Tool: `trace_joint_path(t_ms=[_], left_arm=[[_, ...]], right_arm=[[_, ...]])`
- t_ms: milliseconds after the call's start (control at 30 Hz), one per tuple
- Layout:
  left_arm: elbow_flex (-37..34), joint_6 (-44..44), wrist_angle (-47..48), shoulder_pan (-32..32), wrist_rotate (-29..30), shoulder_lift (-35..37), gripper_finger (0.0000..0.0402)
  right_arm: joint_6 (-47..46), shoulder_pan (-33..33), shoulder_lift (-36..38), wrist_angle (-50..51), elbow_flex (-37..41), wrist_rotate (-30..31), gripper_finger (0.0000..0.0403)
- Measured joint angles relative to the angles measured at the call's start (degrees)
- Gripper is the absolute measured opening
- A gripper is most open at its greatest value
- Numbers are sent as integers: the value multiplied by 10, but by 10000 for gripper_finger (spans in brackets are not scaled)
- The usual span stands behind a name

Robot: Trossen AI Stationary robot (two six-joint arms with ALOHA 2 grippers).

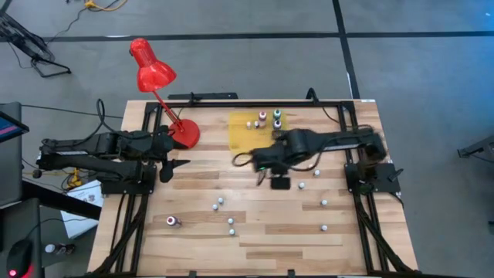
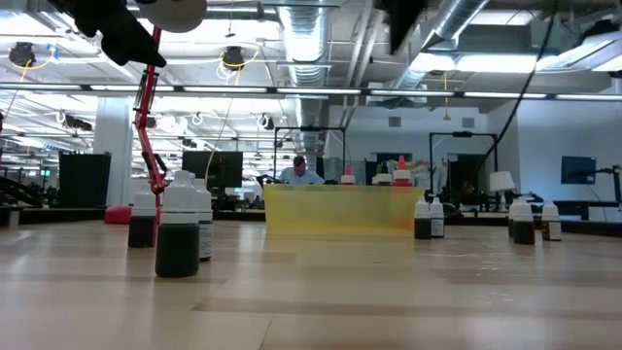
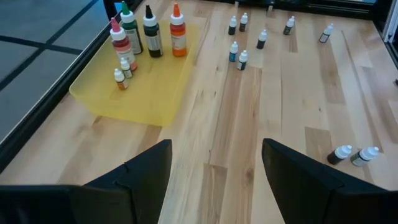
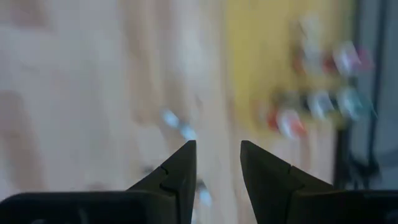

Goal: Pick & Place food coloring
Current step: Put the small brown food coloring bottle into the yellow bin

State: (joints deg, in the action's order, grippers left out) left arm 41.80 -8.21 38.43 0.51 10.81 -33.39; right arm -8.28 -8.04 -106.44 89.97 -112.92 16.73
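The food coloring bottles are tiny, with pale or colored caps. Several stand in the far part of a yellow bin (image 1: 251, 133), red, green, dark and orange ones (image 3: 149, 34). Others stand or lie scattered on the wooden table, near the middle (image 1: 220, 203), at the near left (image 1: 171, 222) and at the right (image 1: 324, 203). My right gripper (image 1: 255, 166) hangs above the table just near of the bin, open a little and empty (image 4: 216, 152). My left gripper (image 1: 171, 166) waits at the left, partly open and empty (image 3: 216, 155).
A red desk lamp (image 1: 154, 73) stands with its base (image 1: 185, 133) at the far left of the table, beside my left arm. A black frame (image 1: 351, 116) runs along the table's edges. In the low view, dark bottles (image 2: 178, 238) stand close to the camera.
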Motion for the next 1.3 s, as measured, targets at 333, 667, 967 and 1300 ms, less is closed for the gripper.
trace_joint_path(t_ms=[333, 667, 967, 1300], left_arm=[[0, -2, -54, 0, 1, 0, 242], [0, 0, -64, 0, 22, -16, 242], [0, 22, -63, 0, 27, -80, 242], [0, 31, -62, 0, 27, -149, 242]], right_arm=[[-223, 33, 238, -121, 389, 14, 116], [-374, 33, 262, -177, 529, -49, 116], [-395, 33, 185, -180, 532, -166, 163], [-291, 40, 153, -174, 544, -155, 217]])
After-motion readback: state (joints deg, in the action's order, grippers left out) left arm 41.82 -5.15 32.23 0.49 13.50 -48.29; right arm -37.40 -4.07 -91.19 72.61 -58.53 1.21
